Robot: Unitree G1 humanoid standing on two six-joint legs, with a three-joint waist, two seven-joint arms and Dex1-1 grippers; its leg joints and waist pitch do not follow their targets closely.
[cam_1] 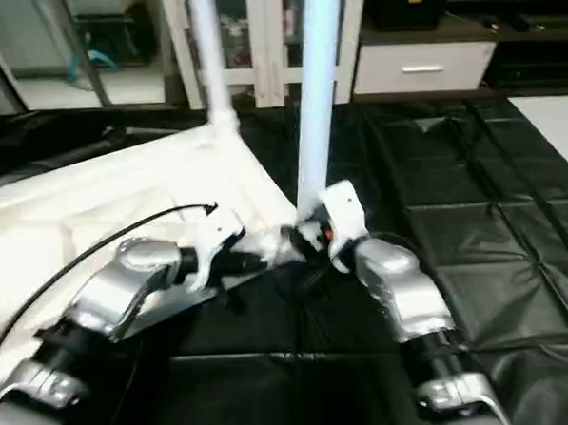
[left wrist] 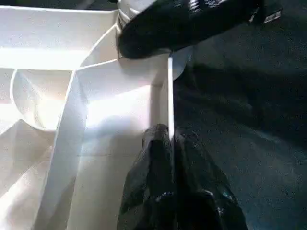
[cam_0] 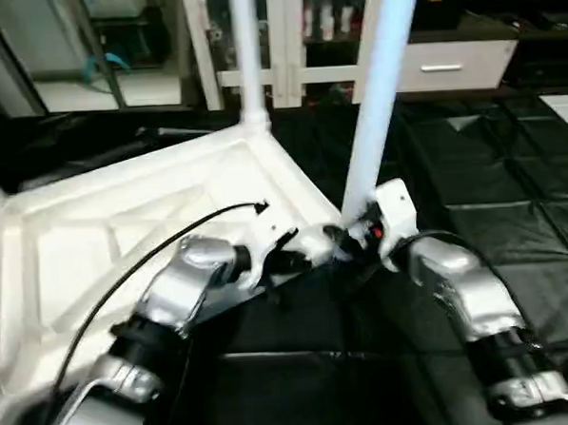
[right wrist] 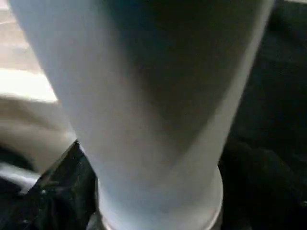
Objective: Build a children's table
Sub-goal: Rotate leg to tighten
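A black plastic sheet (cam_0: 513,210) with fold creases covers the floor. Beyond its far edge stands a white cabinet (cam_0: 448,66) with 1 drawer and a metal handle (cam_0: 440,68). Beside the cabinet rise white vertical frames (cam_0: 284,32) with glass panes. Further along from the cabinet, pale floor (cam_0: 106,93) shows brightly lit.

One tabletop (cam_0: 123,230), two upright legs (cam_0: 377,84), two grippers (cam_0: 296,255)

My head pair looks forward and down over both forearms, sharing the upturned tabletop (cam_0: 122,221) corner. My left wrist cam sits tight against its rim; the right wrist cam is pressed close to a leg (right wrist: 158,110).
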